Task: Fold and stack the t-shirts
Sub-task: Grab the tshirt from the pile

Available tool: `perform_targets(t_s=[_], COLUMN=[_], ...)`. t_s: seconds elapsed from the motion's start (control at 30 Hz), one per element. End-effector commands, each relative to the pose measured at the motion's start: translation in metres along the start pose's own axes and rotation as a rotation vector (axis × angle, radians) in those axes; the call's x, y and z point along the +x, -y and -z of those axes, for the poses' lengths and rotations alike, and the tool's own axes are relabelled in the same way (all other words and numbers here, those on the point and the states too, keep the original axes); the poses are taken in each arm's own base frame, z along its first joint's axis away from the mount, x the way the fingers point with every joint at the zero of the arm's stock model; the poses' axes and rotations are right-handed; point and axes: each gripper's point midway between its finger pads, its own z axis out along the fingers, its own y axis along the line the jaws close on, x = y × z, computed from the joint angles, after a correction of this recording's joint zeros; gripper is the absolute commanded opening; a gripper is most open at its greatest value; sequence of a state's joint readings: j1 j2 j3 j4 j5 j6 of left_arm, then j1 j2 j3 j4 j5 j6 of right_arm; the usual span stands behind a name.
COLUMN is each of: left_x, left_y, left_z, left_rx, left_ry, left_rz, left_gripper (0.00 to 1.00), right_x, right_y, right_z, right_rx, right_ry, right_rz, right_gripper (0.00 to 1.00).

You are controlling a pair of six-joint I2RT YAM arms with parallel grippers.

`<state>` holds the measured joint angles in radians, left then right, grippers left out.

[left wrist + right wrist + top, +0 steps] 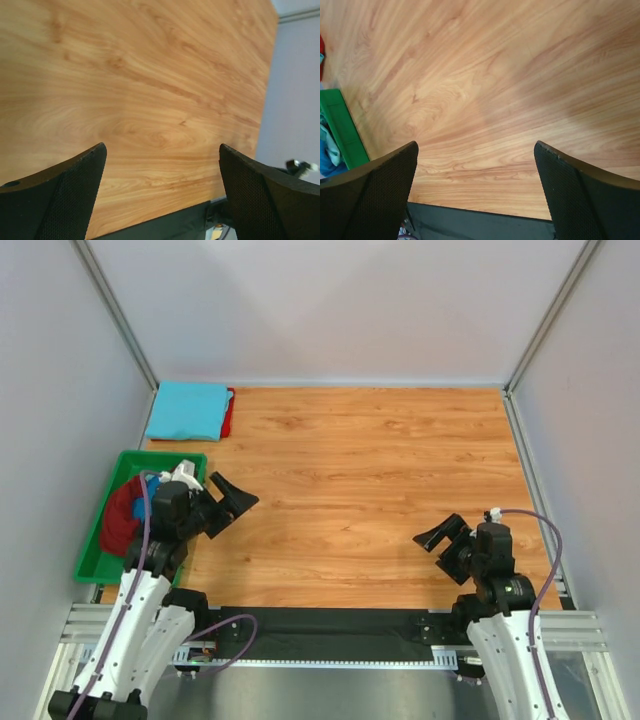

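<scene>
A folded sky blue t-shirt point(187, 409) lies on a folded red t-shirt point(230, 412) at the table's far left corner. A maroon t-shirt point(122, 517) lies crumpled in the green tray point(92, 562) at the left edge, with a bit of royal blue cloth point(150, 482) and pale cloth beside it. My left gripper point(229, 503) is open and empty, just right of the tray, over bare wood point(160, 100). My right gripper point(443, 537) is open and empty at the near right. The right wrist view shows the tray's corner point(342, 130) with pale aqua cloth point(331, 150).
Grey walls with metal posts close in the wooden table point(380, 490) on three sides. A black strip point(330, 620) and the arm bases run along the near edge.
</scene>
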<state>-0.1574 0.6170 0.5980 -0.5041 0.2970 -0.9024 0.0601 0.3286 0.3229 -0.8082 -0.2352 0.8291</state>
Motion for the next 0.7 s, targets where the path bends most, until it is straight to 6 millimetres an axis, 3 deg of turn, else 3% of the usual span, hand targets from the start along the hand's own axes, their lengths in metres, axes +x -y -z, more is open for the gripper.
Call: perform_targets(t_s=[0.0,0.03,0.1,0.2,0.23,0.3,0.47,0.5,0.53,0.67], left_x=[-0.006,-0.018,-0.025,-0.053,-0.075,-0.08,-0.133,-0.136,-0.134,-0.126], left_y=[-0.035,-0.035,-0.04,-0.038,-0.046,-0.069,-0.083,-0.087,-0.095,-0.119], left_z=[0.015,0.022,0.027,0.037,0.044,0.056,0.06,0.06,0.062,0.073], left_rx=[-0.232,-0.271,-0.31,-0.348,-0.455,-0.628,-0.813,-0.831,-0.895,-1.043], left_ry=[0.035,0.079,0.092,0.155,0.205,0.152,0.182,0.166,0.117,0.061], left_rz=[0.007,0.033,-0.007,-0.109,-0.117,-0.089,-0.073,-0.069,-0.053,0.015], left_gripper=[1.0,1.0,1.0,0.97,0.95,0.92,0.82,0.74,0.73,0.8], right_x=[-0.009,-0.006,-0.006,-0.005,-0.007,-0.008,-0.003,0.001,0.0,-0.004], right_y=[-0.008,-0.014,-0.033,-0.041,-0.043,-0.052,-0.07,-0.073,-0.077,-0.084], right_z=[0.018,0.02,0.021,0.027,0.029,0.035,0.045,0.045,0.047,0.055], right_rx=[0.031,0.023,-0.076,-0.09,-0.094,-0.123,-0.177,-0.186,-0.197,-0.202], right_ry=[0.019,-0.005,-0.031,-0.049,-0.04,-0.037,-0.075,-0.096,-0.094,-0.077], right_rz=[-0.013,-0.073,0.012,0.061,0.083,0.136,0.239,0.265,0.285,0.379], right_gripper=[1.0,1.0,1.0,0.92,0.91,0.88,0.83,0.82,0.82,0.83])
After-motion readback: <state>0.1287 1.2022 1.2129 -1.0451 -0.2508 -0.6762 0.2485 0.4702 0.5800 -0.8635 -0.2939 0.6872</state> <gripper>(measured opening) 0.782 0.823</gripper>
